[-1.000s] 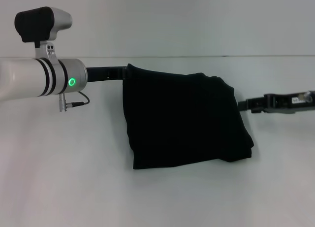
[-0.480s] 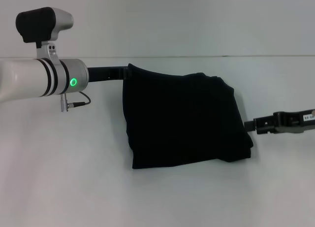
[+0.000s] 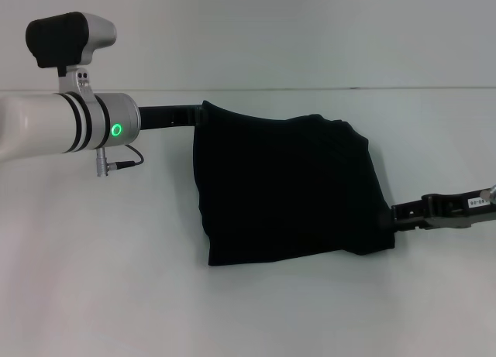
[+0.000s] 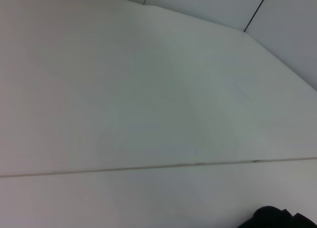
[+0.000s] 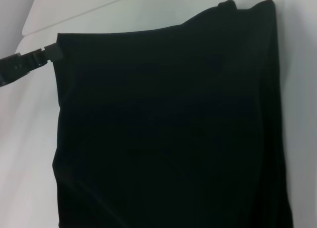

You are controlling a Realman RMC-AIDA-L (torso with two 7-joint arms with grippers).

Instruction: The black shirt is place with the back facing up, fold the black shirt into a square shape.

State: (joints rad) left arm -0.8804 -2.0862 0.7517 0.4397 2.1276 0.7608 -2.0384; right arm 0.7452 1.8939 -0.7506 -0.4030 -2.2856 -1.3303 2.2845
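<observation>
The black shirt point(image 3: 287, 190) lies folded into a rough square on the white table point(image 3: 116, 279); no lettering shows. My left gripper point(image 3: 197, 115) reaches from the white arm on the left to the shirt's far left corner, and its tip meets the cloth there. The right wrist view shows that same left gripper point(image 5: 51, 53) at the corner of the shirt point(image 5: 168, 129). My right gripper point(image 3: 394, 216) comes in low from the right, its tip at the shirt's near right corner. A dark patch point(image 4: 277, 219) sits at the edge of the left wrist view.
A seam joins the table to more white tabletop behind the shirt. White tabletop lies in front of the shirt and to both sides. My left arm's white body point(image 3: 54, 128) crosses the far left of the table.
My right gripper has moved along the shirt's right edge toward the near corner. The left arm and the shirt have stayed put.
</observation>
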